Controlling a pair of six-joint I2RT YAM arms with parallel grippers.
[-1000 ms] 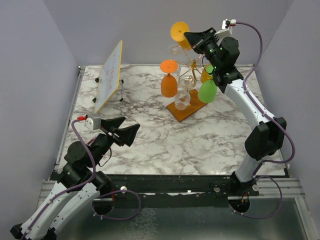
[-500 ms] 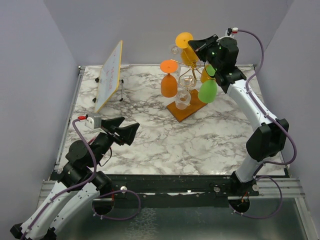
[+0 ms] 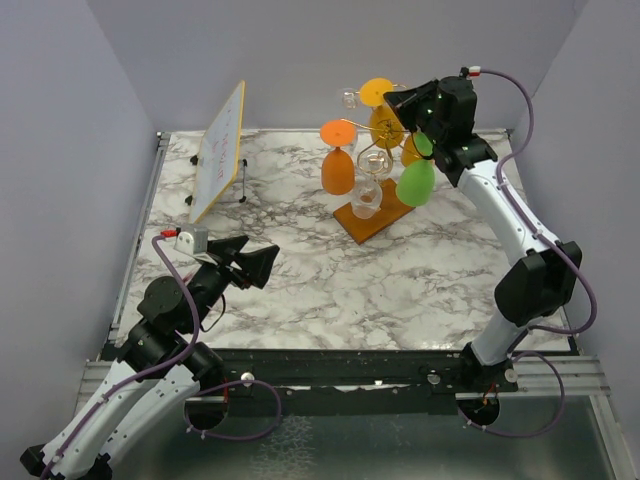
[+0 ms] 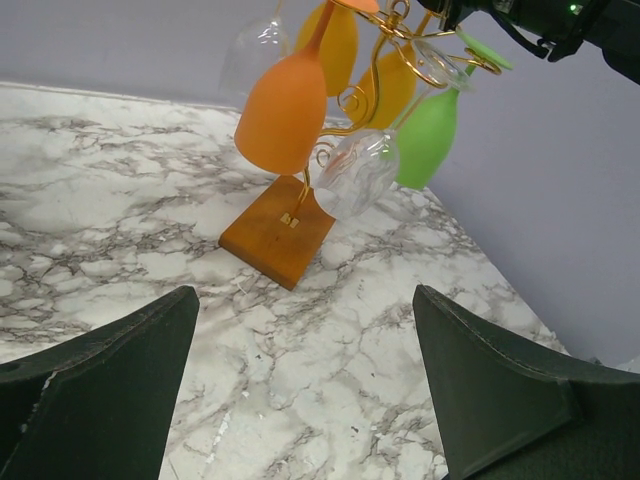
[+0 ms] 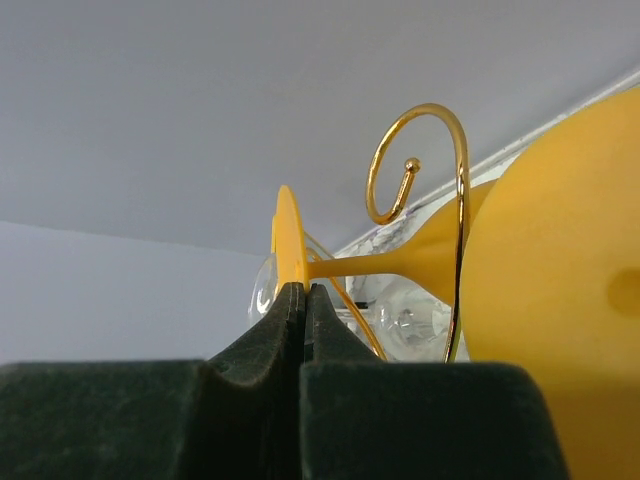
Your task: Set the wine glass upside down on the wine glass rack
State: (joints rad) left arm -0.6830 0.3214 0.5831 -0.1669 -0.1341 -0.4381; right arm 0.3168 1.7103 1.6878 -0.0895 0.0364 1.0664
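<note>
Clamped on the yellow wine glass (image 3: 387, 125), the right tool (image 5: 302, 296) has sunk toward the rack (image 4: 278, 236); left tool (image 3: 268, 262) apart; marble table (image 3: 330, 282), lilac walls (image 3: 280, 50).

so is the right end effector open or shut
Shut: the right end effector pinches the thin round foot of the yellow wine glass, jaws almost touching.

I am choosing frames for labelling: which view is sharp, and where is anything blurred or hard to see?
Top external: evenly lit, sharp, no glare. Left wrist: sharp, but the clear glass is faint. Right wrist: the right hand is a dark mass below; the yellow wine glass, very close, looks soft.
</note>
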